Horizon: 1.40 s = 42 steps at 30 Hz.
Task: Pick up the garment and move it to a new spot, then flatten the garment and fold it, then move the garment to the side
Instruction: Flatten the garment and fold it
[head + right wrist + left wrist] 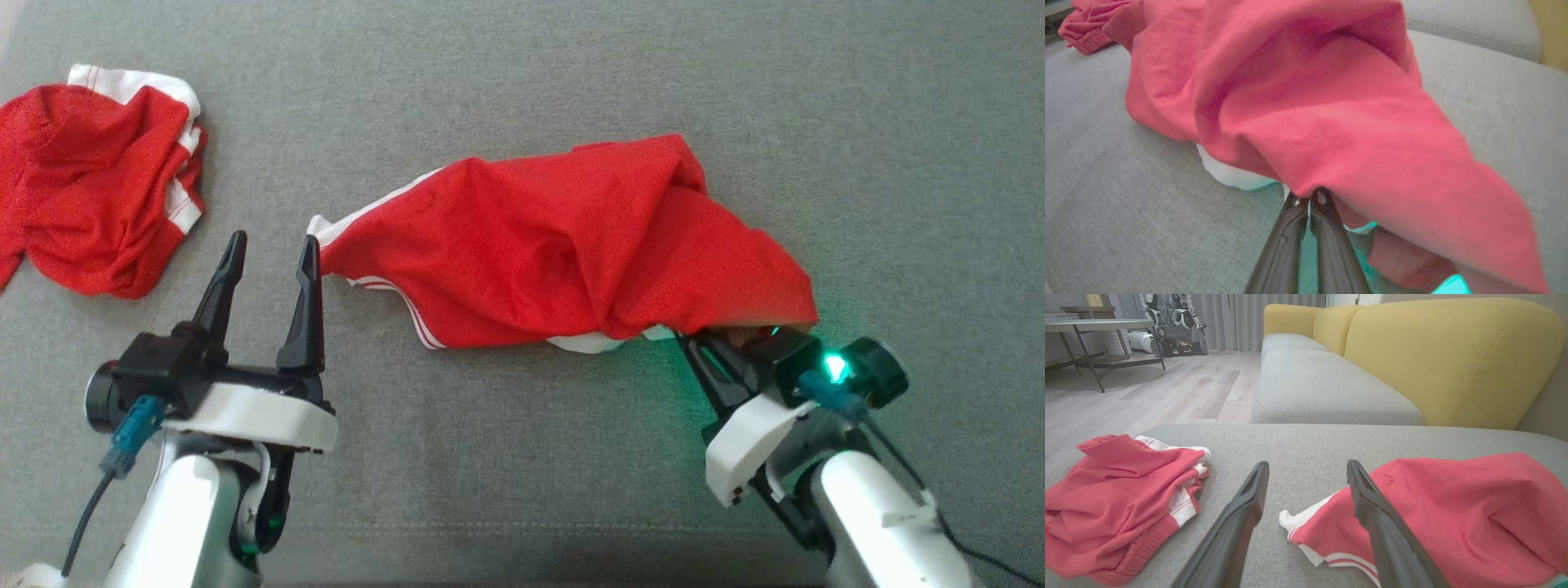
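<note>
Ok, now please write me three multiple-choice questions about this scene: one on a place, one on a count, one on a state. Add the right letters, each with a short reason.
1. Where in the head view does the crumpled garment lie?
A) upper left
B) lower right
C) bottom centre

2. How many red garments lie on the grey cushion?
A) one
B) two
C) four

3. What is the state of the right gripper?
A) wide open above the cushion
B) shut on the edge of the long garment
C) shut on nothing

Right letters:
1 A, it lies at the far left, up and left of the open left gripper.
2 B, there is the crumpled one and the long one.
3 B, its fingers are closed together where they meet the cloth's edge.
</note>
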### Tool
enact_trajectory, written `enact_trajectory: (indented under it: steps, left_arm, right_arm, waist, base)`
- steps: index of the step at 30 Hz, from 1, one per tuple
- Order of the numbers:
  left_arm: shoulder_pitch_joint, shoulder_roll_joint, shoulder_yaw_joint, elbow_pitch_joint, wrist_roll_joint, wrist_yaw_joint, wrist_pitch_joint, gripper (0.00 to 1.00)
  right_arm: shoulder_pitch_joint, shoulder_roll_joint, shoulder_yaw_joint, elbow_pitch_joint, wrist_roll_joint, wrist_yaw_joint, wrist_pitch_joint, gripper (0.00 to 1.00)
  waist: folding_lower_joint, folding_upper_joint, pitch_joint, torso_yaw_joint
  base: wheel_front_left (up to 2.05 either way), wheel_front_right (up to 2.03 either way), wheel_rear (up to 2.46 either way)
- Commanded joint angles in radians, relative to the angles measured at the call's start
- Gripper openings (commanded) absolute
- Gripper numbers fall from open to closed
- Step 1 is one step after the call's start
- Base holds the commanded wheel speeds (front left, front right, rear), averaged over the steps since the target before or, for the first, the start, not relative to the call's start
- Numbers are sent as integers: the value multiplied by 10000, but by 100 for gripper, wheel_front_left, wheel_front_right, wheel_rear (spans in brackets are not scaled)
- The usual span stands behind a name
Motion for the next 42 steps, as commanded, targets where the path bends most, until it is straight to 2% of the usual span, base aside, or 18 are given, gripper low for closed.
enact_trajectory:
  steps: [1, 8, 13, 17, 23, 28, 29, 30, 35, 42]
  left_arm:
    - [-387, 97, 496, -288, 124, -47, -122, 100]
    - [-397, -5, 651, -336, 261, -145, -122, 100]
    - [-613, -160, 595, -359, 379, -291, -122, 100]
    - [-960, -351, 474, -340, 518, -463, -122, 100]
    - [-1521, -690, 409, -232, 746, -707, -122, 100]
    - [-1728, -859, 491, -87, 941, -876, -122, 100]
    - [-1736, -884, 513, -59, 978, -903, -122, 100]
    - [-1721, -910, 533, -35, 1017, -920, -122, 100]
    - [-1440, -952, 720, 127, 1152, -969, -122, 100]
    - [-820, -842, 1064, 224, 1272, -968, -122, 100]
  right_arm:
    - [-239, -170, 112, -831, 167, 75, 118, 0]
    - [-476, -632, -649, -3163, 310, 75, 766, 0]
    - [-1233, -746, -1429, -3623, 531, 75, 1149, 0]
    - [-2151, -872, -1958, -2895, 887, 75, 1240, 0]
    - [-3599, -1023, -2123, -675, 1633, 75, 1197, 0]
    - [-4406, -917, -2010, 1218, 2070, 75, 956, 0]
    - [-4490, -893, -1938, 1477, 2128, 75, 880, 41]
    - [-4540, -837, -1874, 1642, 2233, 75, 737, 100]
    - [-4226, -853, -1776, 1767, 2575, 75, -48, 100]
    - [-2514, -689, -2625, 137, 2391, 75, -1150, 100]
  waist:
    - [0, 0, -44, -67]
    - [0, 0, -90, -167]
    - [0, 0, 199, 32]
    - [0, 0, 633, 395]
    - [0, 0, 1284, 874]
    - [0, 0, 1397, 921]
    - [0, 0, 1376, 892]
    - [0, 0, 1330, 846]
    - [0, 0, 901, 511]
    - [0, 0, 97, 40]
  base:
    - [0, 0, 0]
    - [0, 0, 0]
    - [0, 0, 0]
    - [0, 0, 0]
    - [0, 0, 0]
    - [0, 0, 0]
    - [0, 0, 0]
    - [0, 0, 0]
    - [0, 0, 0]
    - [0, 0, 0]
